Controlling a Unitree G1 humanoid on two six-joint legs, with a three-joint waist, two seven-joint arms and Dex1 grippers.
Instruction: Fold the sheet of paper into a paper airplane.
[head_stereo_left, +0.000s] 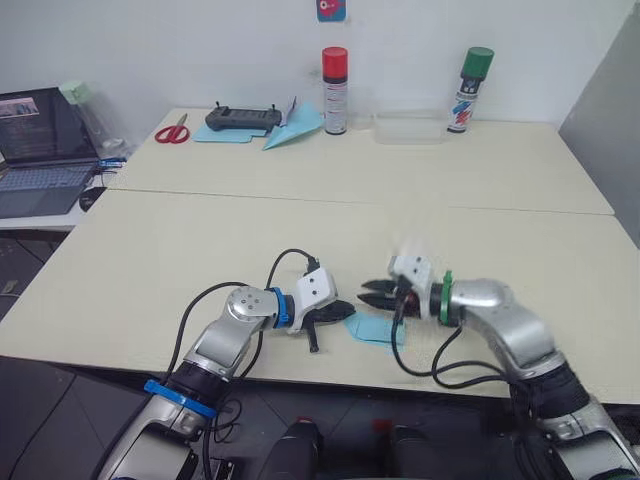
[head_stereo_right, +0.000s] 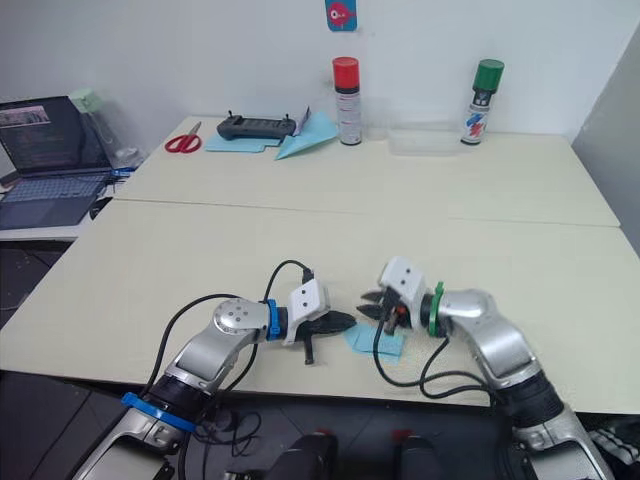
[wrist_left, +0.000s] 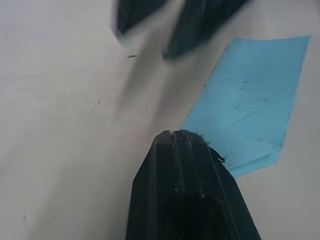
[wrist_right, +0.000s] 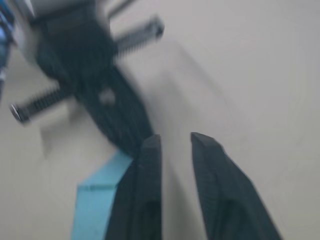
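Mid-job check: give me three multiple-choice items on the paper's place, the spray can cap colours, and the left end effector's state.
1. Where does the sheet of paper lie?
A. beside the scissors
B. at the near table edge, between the two end effectors
C. on the laptop

2. What colours are the two spray can caps?
A. both red
B. red and green
C. blue and yellow

3. How are the left end effector's fingers?
A. shut
B. wide open
C. clamped on a can

Answers: 1 B, the sheet lies flat between the arms. 2 B, one red cap, one green cap. 3 A, the left wrist view shows the fingers pressed together at the sheet's edge.
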